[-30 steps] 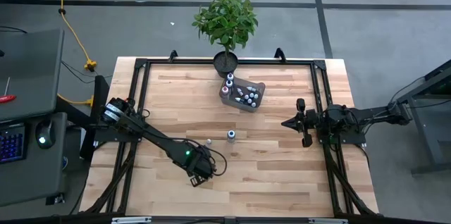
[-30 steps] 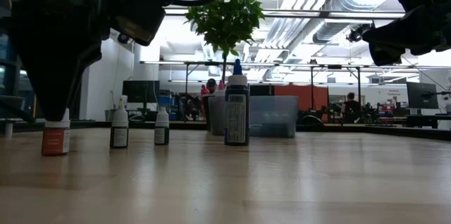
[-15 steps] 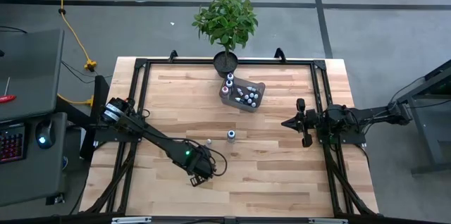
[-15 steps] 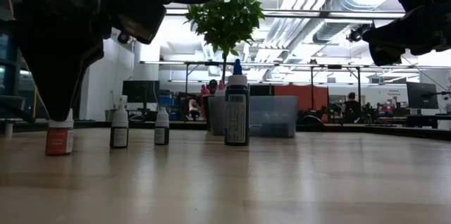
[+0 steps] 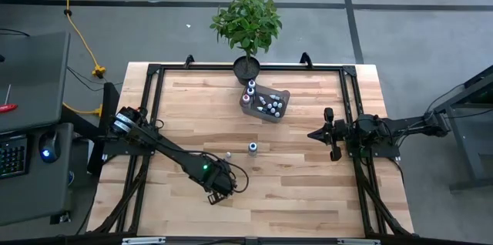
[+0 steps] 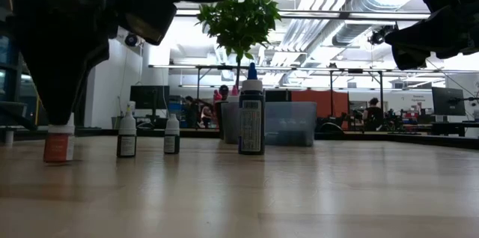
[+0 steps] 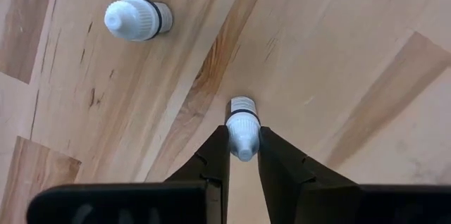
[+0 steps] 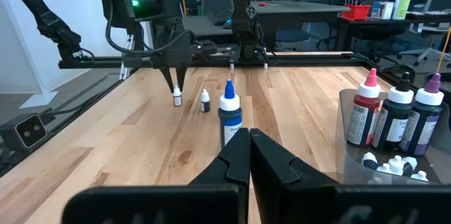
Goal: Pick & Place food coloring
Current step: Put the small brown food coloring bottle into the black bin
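Food coloring bottles are seen scattered across a wooden table (image 5: 308, 191), most of them gathered in a clear bin (image 5: 267, 103) near a potted plant (image 5: 246, 25) at the far edge. One small white-capped bottle (image 7: 242, 127) is pinched by its cap between the fingers of the left gripper (image 7: 243, 155), gripped from above so that it can, by all appearances, be lifted upright and carried to the bin. The grip itself is shown up close in the left wrist view, along with a second small bottle (image 7: 135, 19) standing well apart; from overhead, the held bottle is hidden beneath the left gripper (image 5: 216, 192) at the near side of the table. In the low view, the same bottle (image 6: 58, 142) is revealed to carry an orange label and to sit at or just above the wood, with two small bottles and a taller blue-capped bottle (image 6: 251, 118) ranged toward the bin. The right gripper (image 5: 314, 133), its jaws closed on nothing, is held waiting at the table's right side, a stance confirmed in its own wrist view.
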Controlling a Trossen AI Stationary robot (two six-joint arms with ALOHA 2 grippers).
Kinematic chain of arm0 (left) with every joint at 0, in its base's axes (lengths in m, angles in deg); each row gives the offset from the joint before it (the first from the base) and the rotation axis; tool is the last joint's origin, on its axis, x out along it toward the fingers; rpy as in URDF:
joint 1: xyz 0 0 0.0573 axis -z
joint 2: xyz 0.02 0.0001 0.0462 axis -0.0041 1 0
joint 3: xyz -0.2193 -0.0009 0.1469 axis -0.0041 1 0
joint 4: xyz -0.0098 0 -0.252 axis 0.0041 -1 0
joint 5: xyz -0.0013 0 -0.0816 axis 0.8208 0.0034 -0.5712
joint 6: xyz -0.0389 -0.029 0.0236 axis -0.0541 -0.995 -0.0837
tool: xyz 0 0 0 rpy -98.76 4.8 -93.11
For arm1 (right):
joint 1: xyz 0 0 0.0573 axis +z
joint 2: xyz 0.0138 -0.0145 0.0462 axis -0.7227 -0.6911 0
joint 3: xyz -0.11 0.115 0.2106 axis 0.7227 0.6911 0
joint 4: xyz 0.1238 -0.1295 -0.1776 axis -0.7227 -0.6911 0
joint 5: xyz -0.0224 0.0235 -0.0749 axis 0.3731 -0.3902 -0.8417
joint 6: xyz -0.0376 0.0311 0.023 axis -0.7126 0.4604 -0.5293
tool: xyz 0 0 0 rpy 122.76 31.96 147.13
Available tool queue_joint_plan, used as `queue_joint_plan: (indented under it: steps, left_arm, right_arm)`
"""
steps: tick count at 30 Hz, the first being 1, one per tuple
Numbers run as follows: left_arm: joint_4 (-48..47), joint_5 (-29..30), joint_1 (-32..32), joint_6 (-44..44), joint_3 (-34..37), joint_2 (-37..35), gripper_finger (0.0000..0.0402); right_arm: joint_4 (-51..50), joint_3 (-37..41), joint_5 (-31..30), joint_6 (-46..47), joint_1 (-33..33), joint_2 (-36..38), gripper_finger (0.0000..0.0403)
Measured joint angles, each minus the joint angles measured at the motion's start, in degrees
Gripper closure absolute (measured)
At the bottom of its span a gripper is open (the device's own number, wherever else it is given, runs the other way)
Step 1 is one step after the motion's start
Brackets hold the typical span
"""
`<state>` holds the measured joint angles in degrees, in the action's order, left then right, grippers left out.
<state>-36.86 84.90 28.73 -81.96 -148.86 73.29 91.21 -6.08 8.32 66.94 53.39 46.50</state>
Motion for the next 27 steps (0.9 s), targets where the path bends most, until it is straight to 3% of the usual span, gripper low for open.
queue_joint_plan:
  steps: [14, 27]
  left_arm:
    - [-6.9, 1.9, 0.0, 1.7, -8.9, -3.6, 0.0353]
    - [-19.1, 10.4, -3.4, 7.9, -25.4, -5.9, 0.0353]
  right_arm:
    - [0.0, 0.0, 0.0, 0.0, 0.0, 0.0, 0.04]
    - [0.0, 0.0, 0.0, 0.0, 0.0, 0.0, 0.04]
